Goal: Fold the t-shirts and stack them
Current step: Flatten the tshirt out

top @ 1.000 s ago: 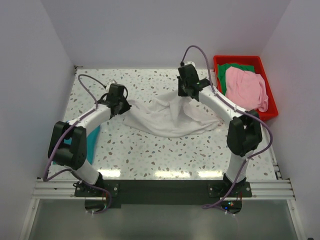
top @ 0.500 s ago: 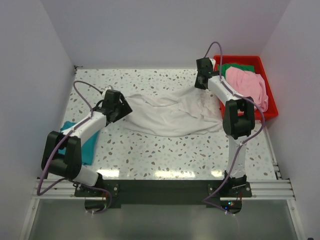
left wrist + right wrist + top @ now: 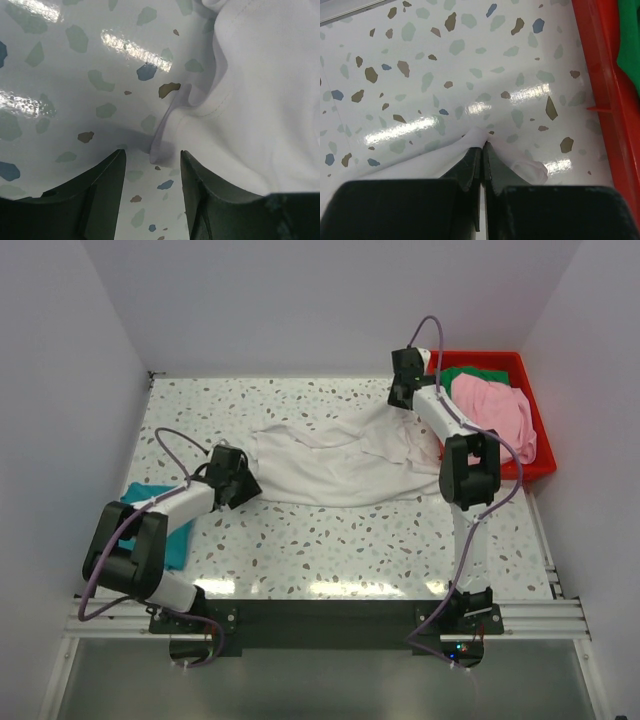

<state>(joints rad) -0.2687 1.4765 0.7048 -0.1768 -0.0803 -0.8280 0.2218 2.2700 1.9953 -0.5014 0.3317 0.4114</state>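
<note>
Off-white t-shirt point(image 3: 340, 465) lying rumpled across the middle of the table point(image 3: 330, 540). Right hand point(image 3: 483, 146), fingers together, clamped on a far corner of the shirt near the red bin point(image 3: 600, 75). Left hand point(image 3: 152, 157), fingers apart, at the shirt's left hem, whose edge lies unclamped at the gap.

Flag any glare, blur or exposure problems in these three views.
Top external: sharp and evenly lit, with glare patches on the table along its near edge. Left wrist: bright glare streaks on the table, the off-white t-shirt close to washed out, the left gripper dark. Right wrist: glare patches too, the right gripper a near-black silhouette.
</note>
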